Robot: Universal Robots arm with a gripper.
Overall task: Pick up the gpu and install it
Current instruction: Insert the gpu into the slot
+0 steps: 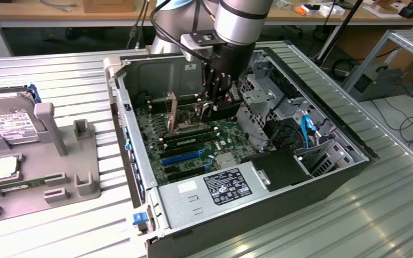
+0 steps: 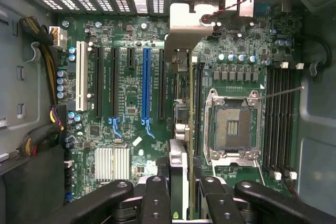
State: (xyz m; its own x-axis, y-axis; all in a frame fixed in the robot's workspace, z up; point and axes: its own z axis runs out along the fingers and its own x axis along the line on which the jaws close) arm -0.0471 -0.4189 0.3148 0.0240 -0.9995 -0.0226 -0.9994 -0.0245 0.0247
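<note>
The gpu (image 2: 184, 145) shows edge-on as a thin dark card between my fingers, with its silver bracket (image 2: 189, 22) next to the vented rear wall of the case. My gripper (image 2: 182, 182) is shut on the card's top edge, one finger (image 2: 156, 198) on each side. In the exterior view the gripper (image 1: 217, 107) reaches down into the open PC case (image 1: 335, 140). It holds the gpu (image 1: 189, 110) upright over the green motherboard (image 1: 214, 137). The card sits between the black expansion slots and the CPU socket (image 2: 231, 124). Whether its lower edge is in a slot is hidden.
A blue slot (image 2: 146, 85), a white slot (image 2: 81, 77) and a heat sink (image 2: 112, 162) lie to one side of the card. The power supply (image 1: 221, 188) and a drive cage (image 1: 264, 91) crowd the case. Outside, a grey fixture (image 1: 49, 177) holds a hard drive (image 1: 9, 126) and a processor chip (image 1: 2, 169).
</note>
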